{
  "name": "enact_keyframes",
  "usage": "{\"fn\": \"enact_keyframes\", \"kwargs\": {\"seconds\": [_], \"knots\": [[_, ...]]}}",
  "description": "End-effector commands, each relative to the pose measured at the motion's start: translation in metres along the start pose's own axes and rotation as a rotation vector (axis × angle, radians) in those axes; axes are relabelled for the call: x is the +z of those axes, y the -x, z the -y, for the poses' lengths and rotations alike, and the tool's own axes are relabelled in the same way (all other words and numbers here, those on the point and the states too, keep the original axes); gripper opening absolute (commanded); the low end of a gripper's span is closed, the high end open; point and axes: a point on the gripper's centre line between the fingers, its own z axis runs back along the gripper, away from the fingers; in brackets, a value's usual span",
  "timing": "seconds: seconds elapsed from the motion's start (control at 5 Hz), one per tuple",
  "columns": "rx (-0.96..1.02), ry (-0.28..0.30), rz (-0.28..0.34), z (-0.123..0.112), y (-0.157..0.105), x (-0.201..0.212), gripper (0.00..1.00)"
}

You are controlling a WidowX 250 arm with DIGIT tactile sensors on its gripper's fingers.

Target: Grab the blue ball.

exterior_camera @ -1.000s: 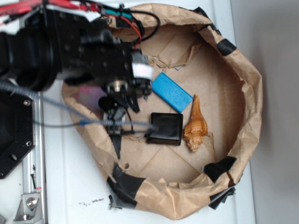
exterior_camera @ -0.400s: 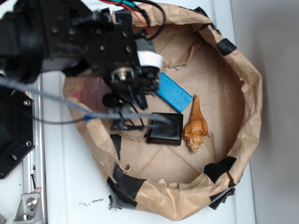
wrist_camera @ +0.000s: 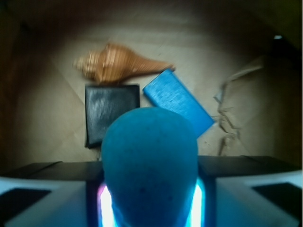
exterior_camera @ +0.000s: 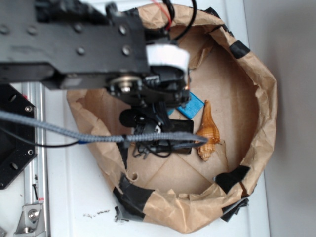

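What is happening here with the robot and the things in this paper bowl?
The robot arm is over a brown paper basin. The wrist view shows the blue ball held between the fingers of the gripper, so it is already grasped. Below it, on the basin floor, lie a black square box, a flat blue block and an orange seashell. In the exterior view, the arm hides the ball and part of the box.
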Motion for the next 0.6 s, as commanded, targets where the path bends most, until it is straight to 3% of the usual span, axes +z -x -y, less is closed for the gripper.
{"fn": "enact_keyframes", "kwargs": {"seconds": [0.0, 0.4], "knots": [[0.196, -0.053, 0.138, 0.006, -0.006, 0.028, 0.0], [0.224, -0.065, 0.092, 0.005, 0.002, 0.018, 0.0]]}}
